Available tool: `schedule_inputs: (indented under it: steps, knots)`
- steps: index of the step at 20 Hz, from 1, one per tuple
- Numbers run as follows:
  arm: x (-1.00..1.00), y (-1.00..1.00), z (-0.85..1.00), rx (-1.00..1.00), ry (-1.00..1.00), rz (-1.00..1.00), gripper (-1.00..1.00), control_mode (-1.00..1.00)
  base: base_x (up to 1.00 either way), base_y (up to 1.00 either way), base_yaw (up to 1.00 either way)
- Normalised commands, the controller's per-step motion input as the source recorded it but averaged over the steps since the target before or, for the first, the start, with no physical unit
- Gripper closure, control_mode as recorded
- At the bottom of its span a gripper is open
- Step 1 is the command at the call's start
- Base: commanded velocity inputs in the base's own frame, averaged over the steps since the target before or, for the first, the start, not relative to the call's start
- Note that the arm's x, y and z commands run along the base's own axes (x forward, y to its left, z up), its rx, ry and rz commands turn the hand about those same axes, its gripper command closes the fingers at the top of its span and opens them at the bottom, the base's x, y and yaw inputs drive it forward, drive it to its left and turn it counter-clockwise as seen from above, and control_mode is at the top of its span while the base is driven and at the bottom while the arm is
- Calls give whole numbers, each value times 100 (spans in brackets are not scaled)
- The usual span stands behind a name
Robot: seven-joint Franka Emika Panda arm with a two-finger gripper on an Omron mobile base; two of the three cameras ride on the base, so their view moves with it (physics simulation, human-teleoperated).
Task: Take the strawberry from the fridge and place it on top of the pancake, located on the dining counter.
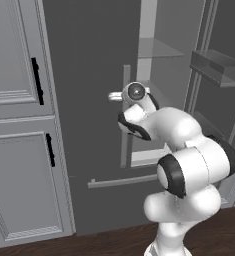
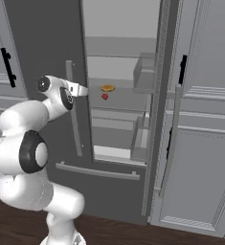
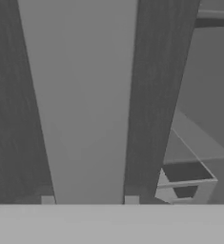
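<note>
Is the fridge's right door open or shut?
Open: the fridge interior shows, with the strawberry on a shelf.

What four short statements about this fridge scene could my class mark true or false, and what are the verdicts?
1. The tiny bright red strawberry lies on a shelf inside the tall dark grey fridge. True.
2. The end effector holds the strawberry. False: it is shut on the long vertical grey handle of the fridge's closed left door, and the berry lies apart from it.
3. Both fridge doors are closed. False: the right door stands open, showing the pale interior.
4. A flat round orange-tan food item lies on the same shelf, close to the strawberry. True.
</note>
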Motion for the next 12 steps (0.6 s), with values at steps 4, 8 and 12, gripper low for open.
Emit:
schedule_inputs:
  steps: [4,8,12]
  knots:
    - [-99,62,0,0,1,-33,100,-100,0,0,0]
    - [-96,77,0,0,2,-33,100,-100,0,0,0]
    - [-95,72,0,0,3,-28,100,-100,0,0,0]
